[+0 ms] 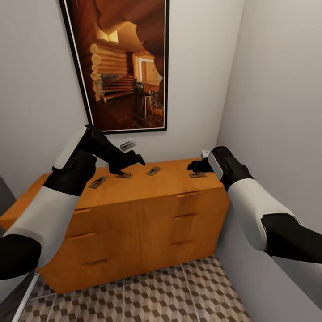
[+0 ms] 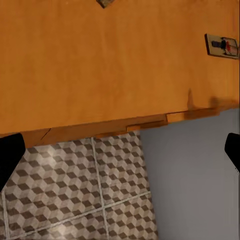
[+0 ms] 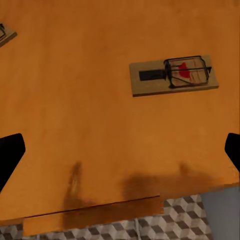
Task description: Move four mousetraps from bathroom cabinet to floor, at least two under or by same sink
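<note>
Four mousetraps lie in a row on the orange-brown cabinet (image 1: 170,183) top: one at the left (image 1: 98,182), one beside it (image 1: 125,175), one in the middle (image 1: 153,170) and one at the right end (image 1: 197,175). My left gripper (image 1: 132,163) hovers open, high up and short of the cabinet's front edge. My right gripper (image 1: 193,166) is open, well above the cabinet's front part, short of the right-end trap. That mousetrap (image 3: 173,75) lies flat ahead of the right gripper (image 3: 120,152), beyond its black fingertips (image 3: 10,155). The left gripper (image 2: 120,155) holds nothing; a mousetrap (image 2: 222,46) lies far ahead of it. The sink is out of view.
A large framed picture (image 1: 123,62) hangs above the cabinet. Grey walls close in behind and on the right, against the cabinet's end. The cube-patterned bathroom floor (image 1: 179,290) spreads in front of the drawer fronts (image 1: 188,214). A small white part of my gripper shows against the back wall.
</note>
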You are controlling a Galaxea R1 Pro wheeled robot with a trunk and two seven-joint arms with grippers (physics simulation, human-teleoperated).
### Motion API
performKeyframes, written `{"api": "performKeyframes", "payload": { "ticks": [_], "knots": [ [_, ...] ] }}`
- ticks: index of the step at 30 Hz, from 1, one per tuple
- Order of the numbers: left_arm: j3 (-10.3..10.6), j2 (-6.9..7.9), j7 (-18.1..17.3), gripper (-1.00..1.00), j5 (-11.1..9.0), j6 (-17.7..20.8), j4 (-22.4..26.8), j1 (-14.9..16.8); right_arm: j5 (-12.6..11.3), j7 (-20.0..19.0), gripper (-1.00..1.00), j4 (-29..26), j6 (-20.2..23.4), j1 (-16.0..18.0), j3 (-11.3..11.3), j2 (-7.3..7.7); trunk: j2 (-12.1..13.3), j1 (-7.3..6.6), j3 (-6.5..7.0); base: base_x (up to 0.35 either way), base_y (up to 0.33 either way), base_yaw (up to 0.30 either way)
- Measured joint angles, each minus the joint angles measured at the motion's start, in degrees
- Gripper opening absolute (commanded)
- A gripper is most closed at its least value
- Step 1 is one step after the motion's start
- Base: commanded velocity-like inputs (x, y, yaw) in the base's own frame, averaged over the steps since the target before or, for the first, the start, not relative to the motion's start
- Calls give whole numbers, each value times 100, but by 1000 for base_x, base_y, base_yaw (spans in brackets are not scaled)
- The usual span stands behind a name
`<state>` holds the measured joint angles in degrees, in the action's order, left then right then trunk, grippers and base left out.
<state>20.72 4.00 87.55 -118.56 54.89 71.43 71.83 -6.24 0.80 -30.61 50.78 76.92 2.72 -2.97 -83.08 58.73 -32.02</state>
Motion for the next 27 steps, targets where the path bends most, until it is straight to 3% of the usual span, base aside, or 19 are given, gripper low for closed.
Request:
{"api": "performKeyframes", "payload": {
  "ticks": [18, 27],
  "knots": [
    [-6, -21, -180, 100, -17, 17, 34, -1, 4, 28, 100, -520, -47, -34, 1, -8, 0, 0, 0, 329, 8, 0],
    [0, -14, -251, 100, -25, 26, 57, -2, -28, 86, 100, -809, -49, -52, -7, -9, 0, 0, 0, 299, 146, -73]
  ]
}}
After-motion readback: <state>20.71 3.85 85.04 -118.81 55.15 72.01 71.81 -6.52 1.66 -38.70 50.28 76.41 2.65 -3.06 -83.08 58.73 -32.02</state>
